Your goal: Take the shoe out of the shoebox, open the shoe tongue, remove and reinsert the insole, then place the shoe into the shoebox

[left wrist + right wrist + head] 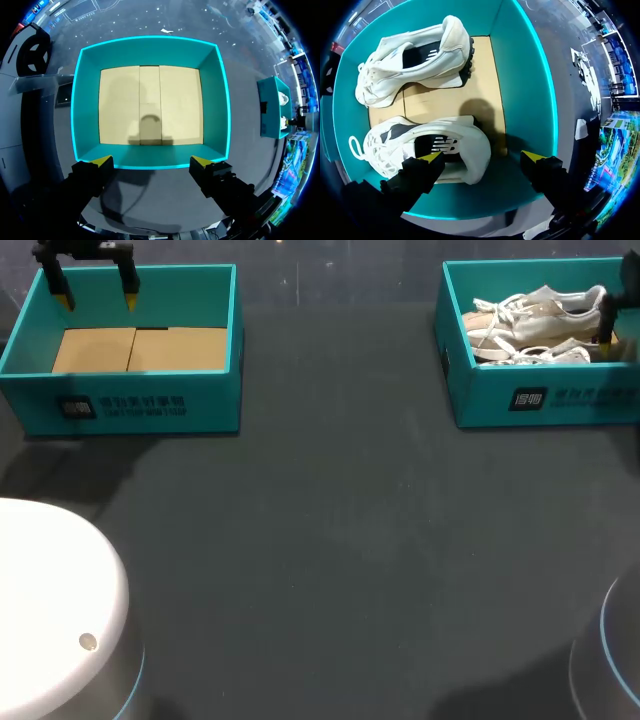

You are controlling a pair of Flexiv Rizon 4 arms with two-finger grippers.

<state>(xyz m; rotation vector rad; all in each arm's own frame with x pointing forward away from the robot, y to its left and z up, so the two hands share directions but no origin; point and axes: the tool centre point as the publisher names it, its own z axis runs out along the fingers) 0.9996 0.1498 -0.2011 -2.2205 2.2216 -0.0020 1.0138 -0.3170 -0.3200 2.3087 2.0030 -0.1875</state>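
Hanging spread, right fingers (432,157) overlook white laced shoes (451,136) in a teal shoebox (525,75); left fingers (102,161) an empty one.

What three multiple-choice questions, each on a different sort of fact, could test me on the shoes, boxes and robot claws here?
1. Where are the shoes? A on the floor; B in the right box; C held in the air.
2. How many shoes are there? A one; B two; C four.
3. What state is the left gripper in? A open; B shut on a shoe; C shut on a box wall.
Answers: 1 B, both lie on the right box's cardboard bottom. 2 B, the right wrist view shows a white pair. 3 A, its fingers stand apart above the empty left box, touching nothing.
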